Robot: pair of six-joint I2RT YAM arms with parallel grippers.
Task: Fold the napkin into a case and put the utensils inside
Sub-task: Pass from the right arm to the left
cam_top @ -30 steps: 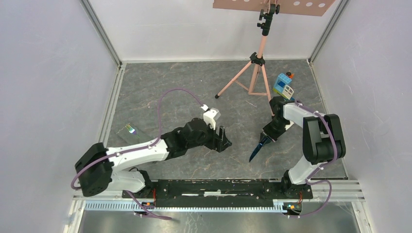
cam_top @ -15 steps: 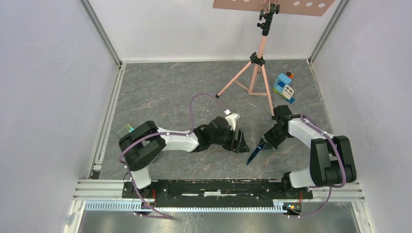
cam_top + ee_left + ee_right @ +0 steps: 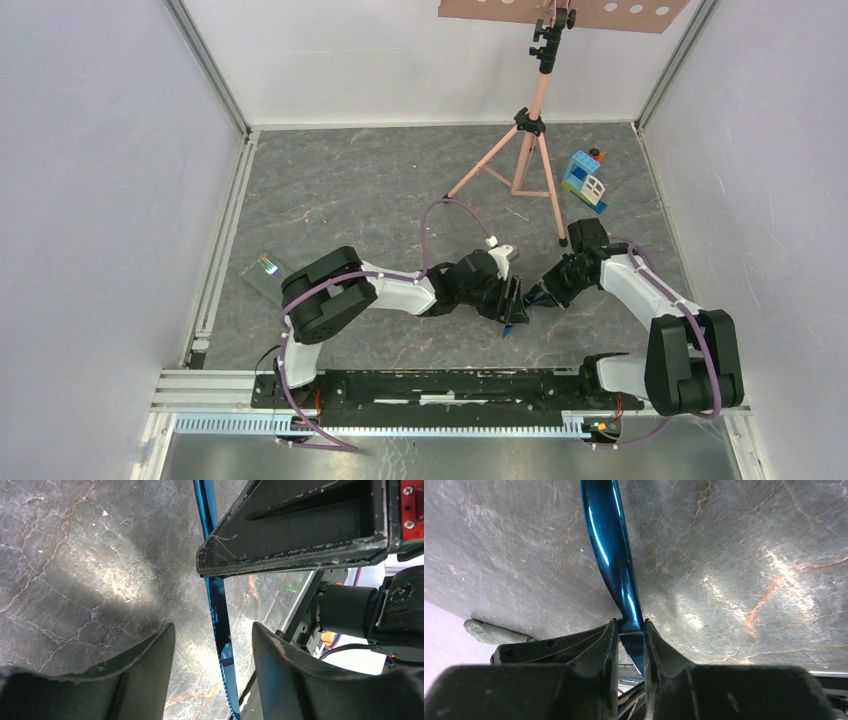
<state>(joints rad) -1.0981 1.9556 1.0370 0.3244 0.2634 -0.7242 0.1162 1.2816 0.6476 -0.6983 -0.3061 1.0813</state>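
Item one, pink tripod stand point(image 3: 533, 150), upright at the far middle of the grey marbled floor point(image 3: 370, 180); everything else is placed from it. Item two, blue knife point(image 3: 608, 545), one slim glossy plastic piece with a serrated edge, lying low over the floor on the near side of the tripod's feet and between them from left to right, slanting towards the arm bases. Item three, right gripper point(image 3: 630, 626), just nearer than the tripod's right foot, jaws closed tight on the serrated end of the knife, the handle running out ahead of the fingers. Item four, left gripper point(image 3: 513, 302), reaching in from the left and nearly meeting the right gripper nearer than the tripod, jaws spread wide with the knife passing through the gap. From its wrist camera, both fingers point(image 3: 145, 670) appear to stand clear of the knife, though the angle is steep and I would not swear to it. Item five, blue-and-white toy block house point(image 3: 583, 177), on the floor to the right of the tripod, well apart from both grippers. Item six, a small glinting object point(image 3: 267, 265), far to the left of the tripod near the side rail, too small to identify.
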